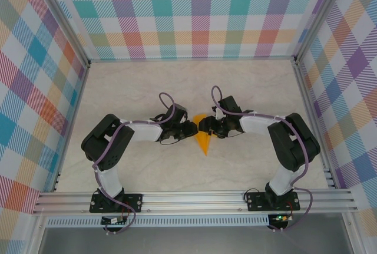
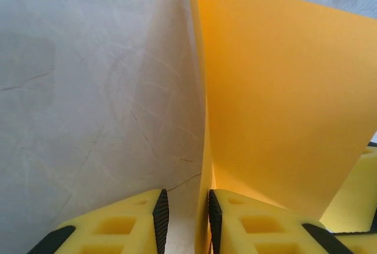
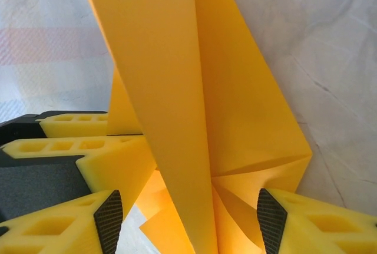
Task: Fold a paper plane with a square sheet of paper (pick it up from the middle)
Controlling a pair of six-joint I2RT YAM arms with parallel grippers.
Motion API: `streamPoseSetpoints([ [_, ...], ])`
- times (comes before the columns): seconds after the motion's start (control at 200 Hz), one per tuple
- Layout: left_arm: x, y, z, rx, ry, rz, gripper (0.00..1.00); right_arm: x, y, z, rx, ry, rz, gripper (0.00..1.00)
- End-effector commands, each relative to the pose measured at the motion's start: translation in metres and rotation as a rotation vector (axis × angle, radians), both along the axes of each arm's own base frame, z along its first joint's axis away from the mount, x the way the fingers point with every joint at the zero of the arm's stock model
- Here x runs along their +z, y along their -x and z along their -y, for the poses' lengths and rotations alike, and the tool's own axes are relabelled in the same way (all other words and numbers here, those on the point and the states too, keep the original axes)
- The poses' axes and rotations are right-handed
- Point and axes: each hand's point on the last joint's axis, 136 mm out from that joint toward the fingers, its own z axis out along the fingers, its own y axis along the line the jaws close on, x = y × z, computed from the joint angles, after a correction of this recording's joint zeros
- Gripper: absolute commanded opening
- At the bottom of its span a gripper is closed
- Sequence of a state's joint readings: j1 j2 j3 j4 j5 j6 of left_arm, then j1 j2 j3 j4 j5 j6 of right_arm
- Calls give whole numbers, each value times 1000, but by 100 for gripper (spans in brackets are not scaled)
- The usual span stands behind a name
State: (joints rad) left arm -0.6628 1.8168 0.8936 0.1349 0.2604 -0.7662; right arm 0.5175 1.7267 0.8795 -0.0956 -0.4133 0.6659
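Near the middle of the table (image 1: pixel 129 83): left gripper (image 1: pixel 189 128), jaws slightly parted, straddling an upright edge of the orange paper plane (image 1: pixel 204 141) without clamping it. Just to the right, facing it: right gripper (image 1: pixel 204 127), jaws spread wide, folded layers standing between the pads (image 3: pixel 109 218), clear of the left one. Plane's pointed tip aimed toward the table's near edge.

Left fingers (image 2: pixel 160 221) narrowly apart, right fingers (image 3: pixel 109 223) wide apart, tips facing, close together.
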Motion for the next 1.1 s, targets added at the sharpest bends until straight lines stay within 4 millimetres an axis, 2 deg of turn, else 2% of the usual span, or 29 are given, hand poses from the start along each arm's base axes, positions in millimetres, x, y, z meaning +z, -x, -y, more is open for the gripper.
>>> streamPoseSetpoints([
  [0.0,-5,-2,-28,52,-89,-14,28,-7,-1,-2,8,17,-11,66],
  [0.295,-8,1,-35,63,-107,-27,25,-12,0,1,0,28,-23,65],
  [0.475,6,0,-27,48,-54,-9,26,-17,1,4,-6,51,-34,60],
  [0.6,12,-2,-30,54,-67,6,24,-19,1,6,-11,69,-36,57],
  [0.715,7,-1,-34,56,-99,-7,19,-19,1,7,-11,75,-37,52],
  [1.095,-16,5,-32,29,-140,-92,12,-23,2,9,-10,91,-45,52],
])
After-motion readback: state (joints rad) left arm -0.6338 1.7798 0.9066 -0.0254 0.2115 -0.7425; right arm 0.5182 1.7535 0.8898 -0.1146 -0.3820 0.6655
